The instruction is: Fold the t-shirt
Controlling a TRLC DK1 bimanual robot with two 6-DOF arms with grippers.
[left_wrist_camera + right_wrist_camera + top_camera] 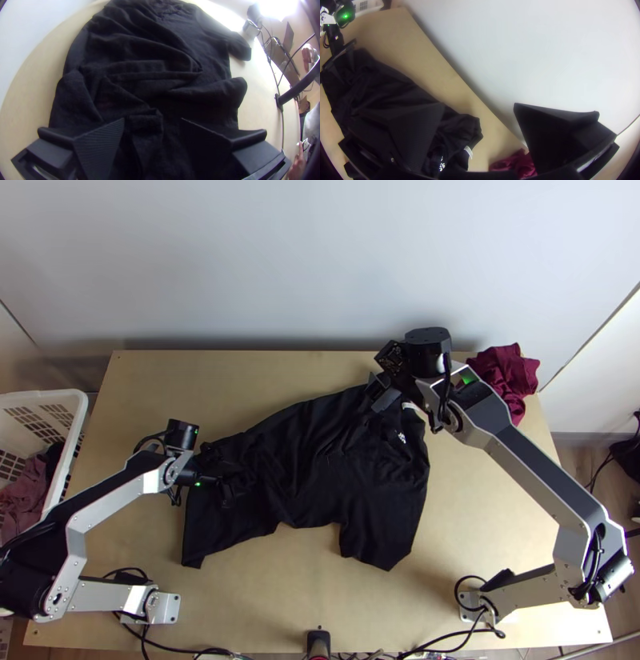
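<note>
Top cam: we look steeply down from high over the table (144, 388)'s near edge. Left wrist: we're close over the black shirt (312, 460), facing table-right. Right wrist: farther off, facing back-left, catching back wall (553, 50). All three share the shirt.

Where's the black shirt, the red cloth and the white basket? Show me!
Black shirt (320, 468): top view, the middle of its spread, rumpled fabric.
Red cloth (506, 376): top view, the middle of its bunched folds.
White basket (48, 397): top view, on its rim.
</note>
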